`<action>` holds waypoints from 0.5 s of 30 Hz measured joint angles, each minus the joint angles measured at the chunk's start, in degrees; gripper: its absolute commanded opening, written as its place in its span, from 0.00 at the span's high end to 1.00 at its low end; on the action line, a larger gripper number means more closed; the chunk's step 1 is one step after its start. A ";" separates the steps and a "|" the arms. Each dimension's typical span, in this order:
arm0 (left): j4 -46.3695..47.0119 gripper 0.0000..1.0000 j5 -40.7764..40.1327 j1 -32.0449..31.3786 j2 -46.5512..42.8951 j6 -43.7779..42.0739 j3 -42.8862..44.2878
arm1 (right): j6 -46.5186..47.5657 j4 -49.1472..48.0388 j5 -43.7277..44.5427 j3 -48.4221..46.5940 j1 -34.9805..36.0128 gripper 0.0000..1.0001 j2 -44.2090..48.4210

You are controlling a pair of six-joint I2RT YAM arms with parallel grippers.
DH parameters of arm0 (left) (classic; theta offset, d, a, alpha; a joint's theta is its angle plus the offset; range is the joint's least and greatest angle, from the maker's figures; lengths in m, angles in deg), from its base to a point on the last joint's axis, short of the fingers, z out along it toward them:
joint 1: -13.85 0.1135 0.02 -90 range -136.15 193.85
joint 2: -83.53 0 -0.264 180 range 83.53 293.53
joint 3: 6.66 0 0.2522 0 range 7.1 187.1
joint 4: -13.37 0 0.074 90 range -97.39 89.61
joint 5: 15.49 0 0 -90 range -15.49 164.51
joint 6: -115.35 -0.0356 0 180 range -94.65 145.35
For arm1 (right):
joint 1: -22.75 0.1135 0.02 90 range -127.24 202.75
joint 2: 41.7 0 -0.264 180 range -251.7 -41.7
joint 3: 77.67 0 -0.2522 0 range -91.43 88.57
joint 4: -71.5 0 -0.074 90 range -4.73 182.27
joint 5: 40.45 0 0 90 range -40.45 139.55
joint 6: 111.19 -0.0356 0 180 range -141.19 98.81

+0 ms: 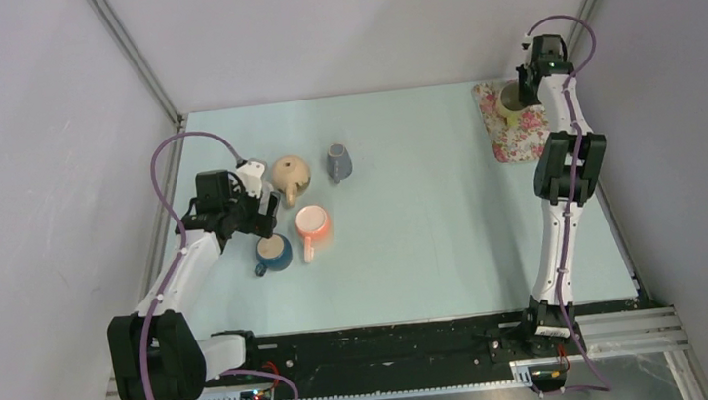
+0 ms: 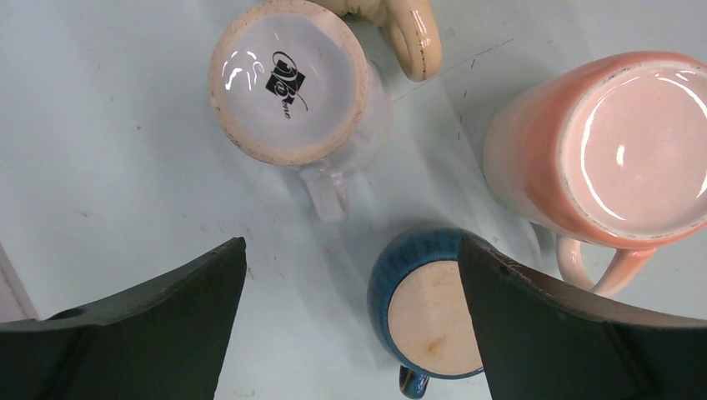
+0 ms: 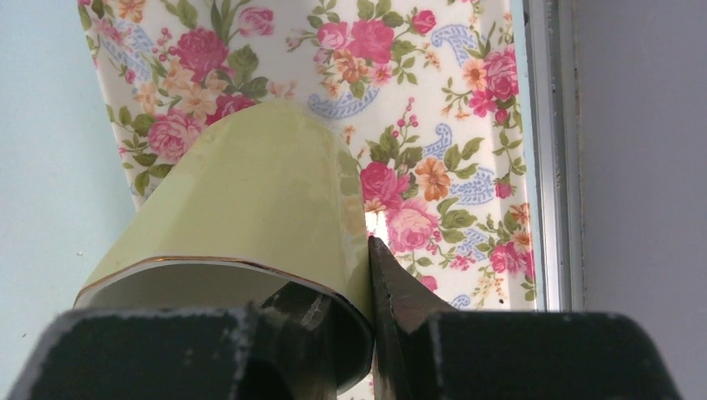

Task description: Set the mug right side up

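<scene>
A blue mug [image 2: 425, 321] stands upside down on the table, its tan unglazed base facing up; it also shows in the top view [image 1: 274, 254]. My left gripper [image 2: 352, 242] is open just above it, with the right finger [image 2: 567, 333] over the mug's right side and the left finger off over bare table. In the top view the left gripper [image 1: 266, 213] hovers at the mug's far edge. My right gripper [image 3: 354, 275] is shut on the rim of a pale green mug [image 3: 250, 200], one finger inside and one outside, over a floral tray [image 3: 433, 100].
A white mug [image 2: 288, 79] stands bottom up beside a beige mug [image 1: 291, 175]. A pink mug [image 1: 313, 225] sits right of the blue one, and a grey mug [image 1: 339, 162] lies farther back. The floral tray [image 1: 521, 140] is at the far right corner.
</scene>
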 measured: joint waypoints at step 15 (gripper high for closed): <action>0.00 0.00 0.02 0.00 0.00 0.00 0.00 | -5.79 6.05 -7.56 -1.38 -2.71 1.00 0.00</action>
